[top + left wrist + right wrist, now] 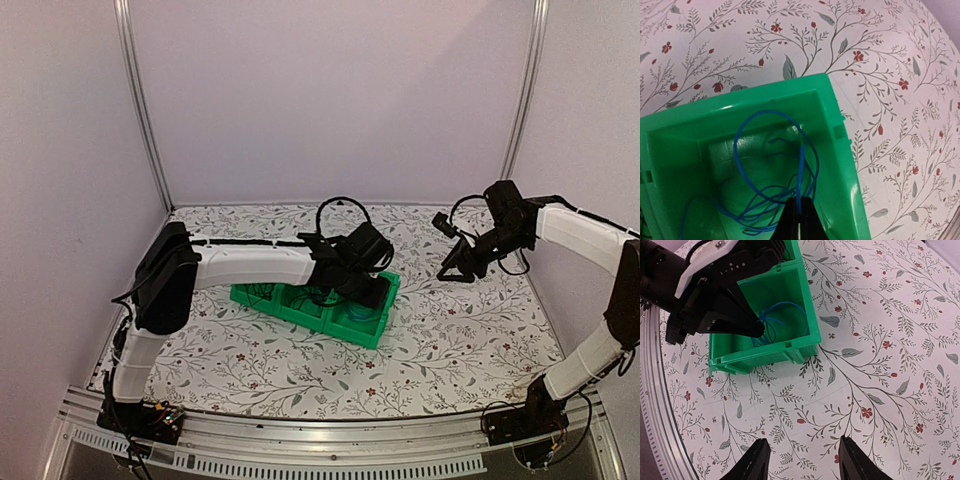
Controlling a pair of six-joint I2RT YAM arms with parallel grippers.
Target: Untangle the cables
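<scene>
A thin blue cable (739, 162) lies coiled in loose loops inside the end compartment of a green bin (842, 165). My left gripper (800, 216) reaches down into that compartment and is shut on one strand of the blue cable, which runs straight up from its fingertips. The right wrist view shows the same blue cable (790, 303) with the left gripper (757, 330) at the coil. My right gripper (804, 441) hangs open over the patterned table, well to the right of the bin (300, 312) and holding nothing. In the top view it (455, 268) is raised above the table.
The green bin (765, 358) has several compartments and sits mid-table on the floral tablecloth (450, 330). White enclosure walls stand at the left, back and right. A metal rail (300, 440) runs along the near edge by the arm bases.
</scene>
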